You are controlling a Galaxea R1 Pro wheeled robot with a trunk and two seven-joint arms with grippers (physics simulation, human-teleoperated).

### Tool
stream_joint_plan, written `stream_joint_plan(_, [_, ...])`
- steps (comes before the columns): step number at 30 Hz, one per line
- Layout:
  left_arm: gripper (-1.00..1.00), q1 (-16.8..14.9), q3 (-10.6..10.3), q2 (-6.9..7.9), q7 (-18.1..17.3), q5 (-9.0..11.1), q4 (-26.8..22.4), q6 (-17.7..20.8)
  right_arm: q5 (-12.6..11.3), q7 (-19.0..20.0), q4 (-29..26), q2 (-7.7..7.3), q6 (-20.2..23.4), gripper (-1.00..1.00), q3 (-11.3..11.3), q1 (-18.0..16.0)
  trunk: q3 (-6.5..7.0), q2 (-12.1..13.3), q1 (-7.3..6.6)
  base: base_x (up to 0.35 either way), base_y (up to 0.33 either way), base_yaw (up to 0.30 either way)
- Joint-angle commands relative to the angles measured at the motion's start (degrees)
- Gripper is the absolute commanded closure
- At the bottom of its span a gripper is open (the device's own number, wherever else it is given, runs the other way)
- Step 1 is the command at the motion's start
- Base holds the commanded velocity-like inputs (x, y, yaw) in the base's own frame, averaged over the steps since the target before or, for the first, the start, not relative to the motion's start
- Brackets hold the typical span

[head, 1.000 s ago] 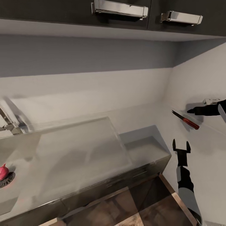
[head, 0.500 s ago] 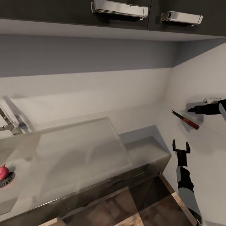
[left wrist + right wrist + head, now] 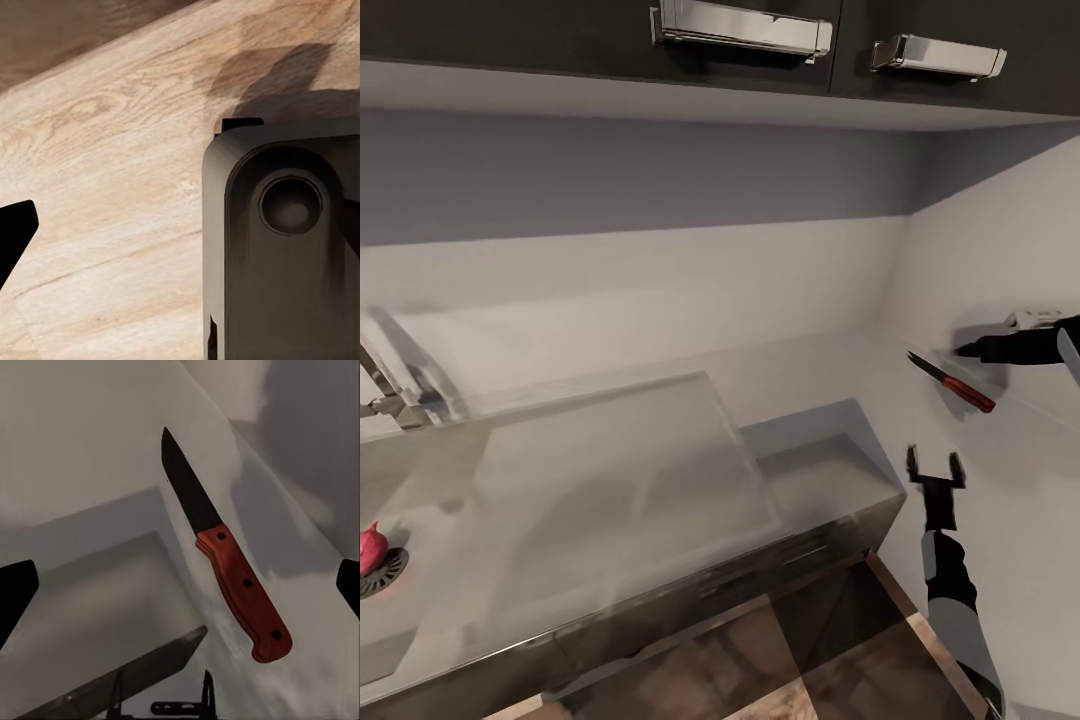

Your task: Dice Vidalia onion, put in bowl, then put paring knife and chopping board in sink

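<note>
Right gripper (image 3: 936,466): fingers spread wide, holding nothing, raised just below the paring knife. Left gripper: state cannot be told. Sink (image 3: 610,480) spans the steel surface (image 3: 820,470) at left. Paring knife (image 3: 952,381) lies against the white wall at right; red handle, dark blade (image 3: 189,486). Vidalia onion (image 3: 370,549) sits in the basin beside the drain (image 3: 386,573).

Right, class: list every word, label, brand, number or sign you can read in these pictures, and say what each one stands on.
None: no readable text in any view.
The paring knife has three dark rivets on its red handle, no brand.
The upper cabinet handles are plain metal.
The sink and Vidalia onion carry no markings.
</note>
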Motion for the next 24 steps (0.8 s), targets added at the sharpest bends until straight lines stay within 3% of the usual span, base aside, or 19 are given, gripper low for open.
stream_joint_plan(1, [-1.00, 0.03, -0.02, 0.00, 0.02, 0.01, -0.08, -0.09, 0.67, 1.51, -0.09, -0.03, 0.10, -1.00, 0.11, -0.03, -0.04, -0.02, 0.00, 0.000, 0.000, 0.000])
stream_joint_plan(8, [-1.00, 0.03, -0.02, 0.00, 0.02, 0.01, -0.08, -0.09, 2.79, 3.71, -0.41, 0.05, -1.46, -1.00, 0.11, -0.03, -0.04, -0.02, 0.00, 0.000, 0.000, 0.000])
stream_joint_plan(24, [-1.00, 0.03, -0.02, 0.00, 0.02, 0.01, -0.08, -0.09, 3.29, 3.79, -0.45, -0.07, -1.92, -1.00, 0.13, -0.03, -0.04, -0.02, 0.00, 0.000, 0.000, 0.000])
